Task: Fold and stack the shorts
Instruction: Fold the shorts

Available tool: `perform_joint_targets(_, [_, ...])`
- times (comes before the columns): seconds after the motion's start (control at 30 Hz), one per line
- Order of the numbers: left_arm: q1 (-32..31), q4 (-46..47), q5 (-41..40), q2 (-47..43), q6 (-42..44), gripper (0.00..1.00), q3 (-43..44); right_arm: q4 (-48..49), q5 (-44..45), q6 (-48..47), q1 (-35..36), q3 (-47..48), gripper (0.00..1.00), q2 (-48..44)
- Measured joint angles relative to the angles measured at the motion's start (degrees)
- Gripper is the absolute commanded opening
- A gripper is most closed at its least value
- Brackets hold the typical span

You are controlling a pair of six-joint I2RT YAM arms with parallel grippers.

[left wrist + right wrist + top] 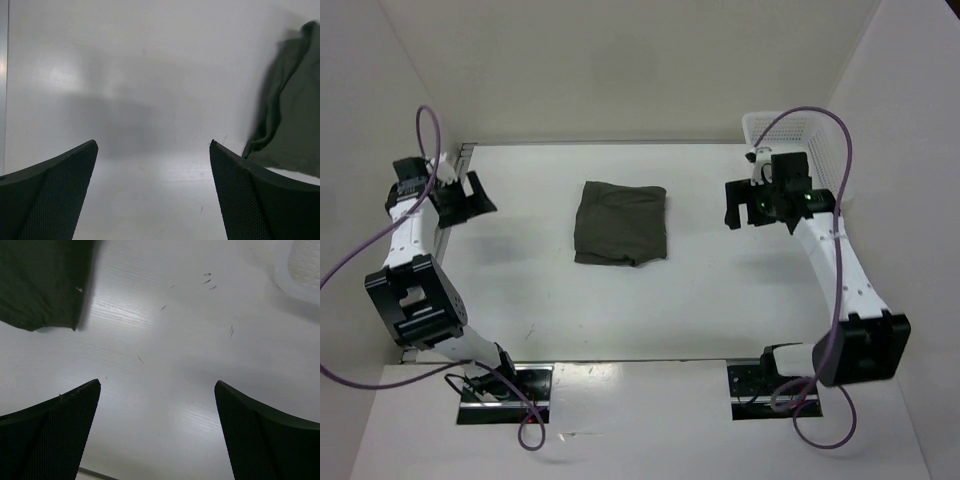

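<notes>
The dark olive-green shorts (621,223) lie folded into a compact square in the middle of the white table. Their edge shows at the right of the left wrist view (292,120) and at the top left of the right wrist view (42,282). My left gripper (470,196) is open and empty above the table's left side, well apart from the shorts. My right gripper (745,212) is open and empty above the right side, also apart from them. Both wrist views show only bare table between the fingers.
A white mesh basket (798,150) stands at the back right corner, just behind the right gripper; its rim shows in the right wrist view (300,270). White walls enclose the table on three sides. The table's left edge (448,225) lies under the left arm.
</notes>
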Motion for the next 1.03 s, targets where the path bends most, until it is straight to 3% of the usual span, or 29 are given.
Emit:
perform_joint_targets(0.2, [6.5,-0.7,0.6,-10.6,1.5,0.99,-13.5,-2.5,5.4,0.5,0.1,-6.6,1.0,-14.9])
perform_joint_targets(0.6, [9.7,3.3,2.9,-28.9,2.2,0.99,-25.5,-2.5,8.4,2.0,-3.4,-10.1,1.0,-25.1])
perform_joint_targets(1.03, [9.7,3.5,3.0,-34.3,3.2,0.99,-28.2,0.3,8.9,2.5,-3.4,-12.0,1.0,-30.8])
